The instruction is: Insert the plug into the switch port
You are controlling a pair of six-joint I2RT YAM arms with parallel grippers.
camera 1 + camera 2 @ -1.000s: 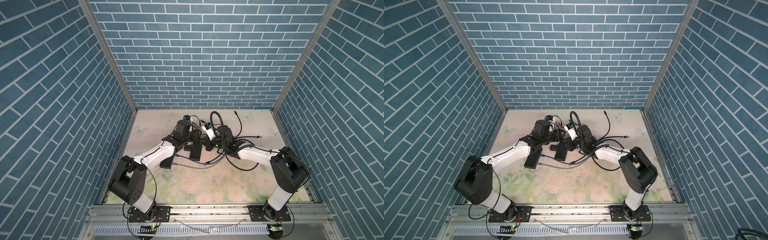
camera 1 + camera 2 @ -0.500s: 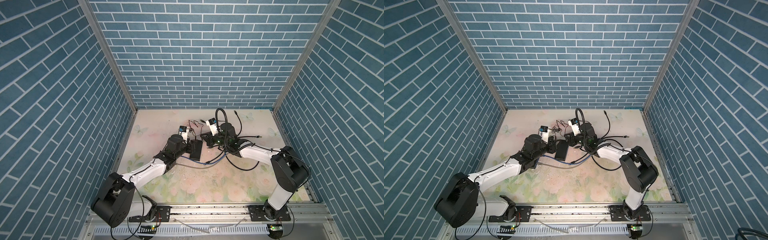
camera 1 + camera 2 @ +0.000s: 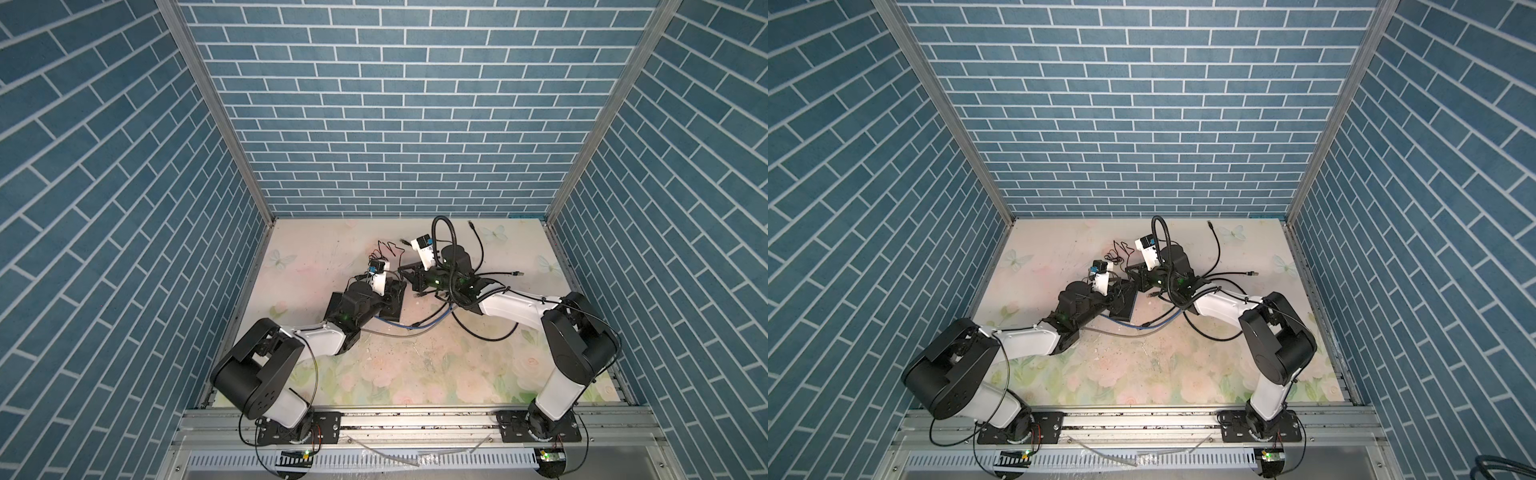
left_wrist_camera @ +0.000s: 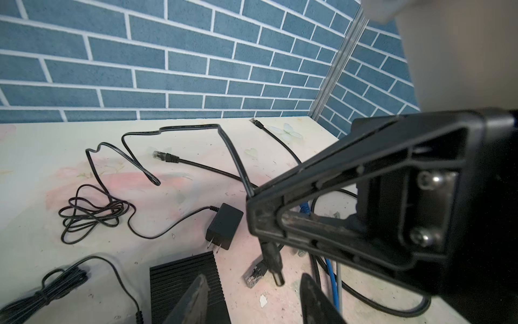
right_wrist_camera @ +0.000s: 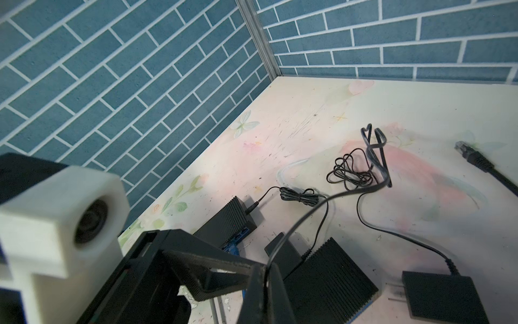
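Observation:
The plug [image 4: 273, 263], a black barrel connector on a thin black cable [image 5: 308, 213], hangs tip-down well above the table. My right gripper [image 5: 265, 280] is shut on that cable right behind the plug. It also shows in both top views [image 3: 406, 272]. A black ribbed switch [image 4: 179, 283] lies flat beside the plug, and in a top view [image 3: 395, 305] it sits under the left gripper's tips. My left gripper [image 4: 255, 303] is open, one finger over the switch's edge, the plug hanging in front of the gap. The switch's port is hidden.
A second black switch [image 5: 227, 221] with blue ports has another barrel plug in it. A black power adapter [image 4: 224, 225], a loose clear network connector [image 4: 253, 276], blue and grey cables [image 4: 332, 280] and coiled thin cable [image 4: 92, 213] lie around. Brick walls enclose the table.
My left arm has shifted a little, its gripper still over the near switch's edge with the jaws narrower. The right gripper has risen slightly with the cable.

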